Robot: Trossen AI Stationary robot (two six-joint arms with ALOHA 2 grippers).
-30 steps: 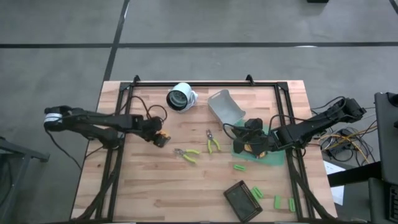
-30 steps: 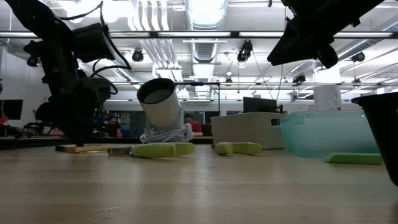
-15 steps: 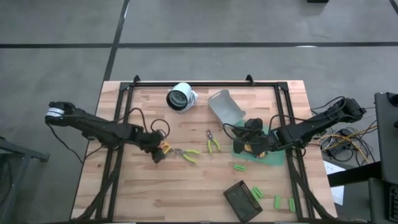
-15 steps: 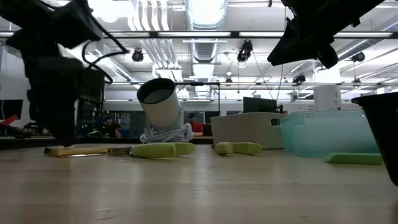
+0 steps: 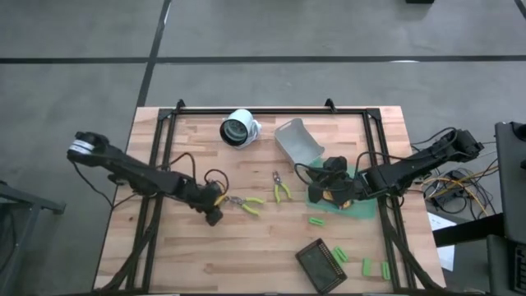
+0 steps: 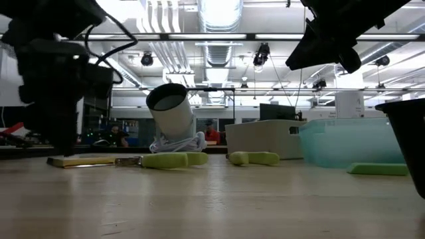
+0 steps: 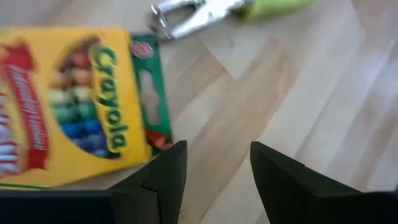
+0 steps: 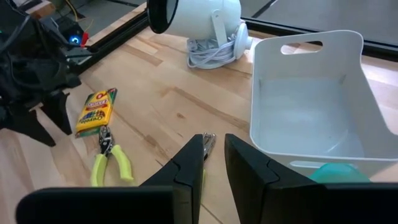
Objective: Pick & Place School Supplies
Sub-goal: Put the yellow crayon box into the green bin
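4 cameras cover this table. 1 hangs overhead, looking straight down on the whole wooden table (image 5: 271,247) and both arms. 1 sits at table-top height, facing level across the boards into the room behind. The left wrist camera looks down from very close at the crayon pack (image 7: 68,106) — the right wrist camera sees that same crayon pack (image 8: 96,111) from much farther off.

1. Crayon pack (image 7: 68,106): yellow, with green flap, red band and multicoloured crayon print.
2. Pliers (image 8: 111,163): yellow-green handles, silver metal jaws.
3. Bin (image 8: 308,99): white.
4. Desk (image 5: 246,247): light wood grain.
5. Blocks (image 5: 316,220): bright green.
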